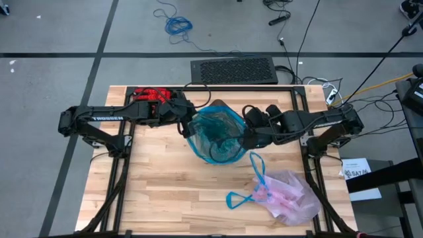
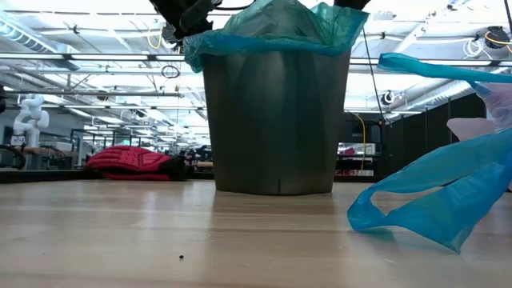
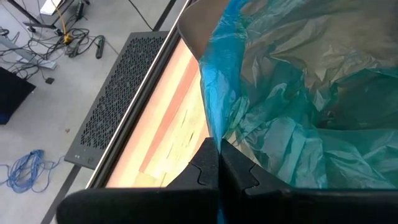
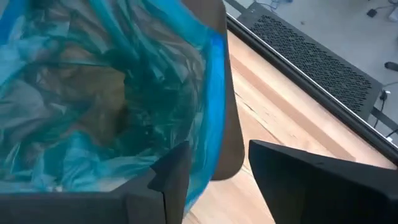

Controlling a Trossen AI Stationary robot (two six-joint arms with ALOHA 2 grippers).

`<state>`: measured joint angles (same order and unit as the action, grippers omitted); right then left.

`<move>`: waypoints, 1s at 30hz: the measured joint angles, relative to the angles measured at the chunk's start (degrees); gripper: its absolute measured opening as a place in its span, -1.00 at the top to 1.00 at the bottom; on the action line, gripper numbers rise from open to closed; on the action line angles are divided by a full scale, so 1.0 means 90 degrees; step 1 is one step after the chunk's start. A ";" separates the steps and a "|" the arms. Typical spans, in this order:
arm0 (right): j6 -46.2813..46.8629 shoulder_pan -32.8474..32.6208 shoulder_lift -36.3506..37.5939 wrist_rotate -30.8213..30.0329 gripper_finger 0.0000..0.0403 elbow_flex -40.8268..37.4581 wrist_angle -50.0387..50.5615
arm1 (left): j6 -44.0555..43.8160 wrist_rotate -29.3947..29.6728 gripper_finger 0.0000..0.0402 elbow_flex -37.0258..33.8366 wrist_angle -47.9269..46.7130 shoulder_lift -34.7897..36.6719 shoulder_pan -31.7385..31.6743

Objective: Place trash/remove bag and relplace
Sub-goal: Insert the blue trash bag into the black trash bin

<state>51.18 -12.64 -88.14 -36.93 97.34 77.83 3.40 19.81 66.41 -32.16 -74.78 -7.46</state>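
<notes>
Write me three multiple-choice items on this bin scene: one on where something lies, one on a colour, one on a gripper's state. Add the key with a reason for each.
1. Where does the pink-white bag lie?
A. on the table, off to the right arm's side of the bin
B. inside the bin
C. on the floor by the blue cable

2. What colour is the liner now fitted in the bin?
A. black
B. teal-green
C. yellow

3. How is the left gripper set?
A. wide open above the table
B. shut on the liner's edge at the bin rim
C. holding the red glove

Key: 1 A, the high view shows it on the wood, apart from the bin. 2 B, all four views show teal plastic over the rim. 3 B, the left wrist view shows both fingers pressed together with the liner's edge between them.
</notes>
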 joint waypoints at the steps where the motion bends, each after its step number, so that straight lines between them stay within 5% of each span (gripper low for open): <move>1: 0.0014 -0.0002 0.0000 0.0002 0.22 0.0000 0.0026 | 0.0002 0.0000 1.00 0.0000 0.0000 0.0000 0.0002; 14: 0.0070 0.0124 -0.0525 0.0366 -0.15 -0.0313 0.0245 | 0.0010 0.0000 1.00 0.0000 -0.0005 -0.0002 0.0002; 18: 0.0013 0.0096 -0.0539 0.0135 0.11 -0.0272 0.0307 | 0.0010 -0.0001 1.00 0.0000 -0.0025 -0.0002 0.0000; 24: 0.0029 0.0058 -0.0399 -0.0212 0.87 -0.0238 0.0574 | 0.0007 -0.0002 1.00 0.0000 -0.0036 -0.0002 0.0002; 30: 0.0332 0.0114 -0.0367 -0.0370 0.94 -0.0236 0.1103 | -0.0007 -0.0002 1.00 0.0000 -0.0034 -0.0002 0.0000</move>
<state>54.16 -11.62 -91.44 -40.26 95.22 87.76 3.33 19.80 66.41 -32.47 -74.81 -7.46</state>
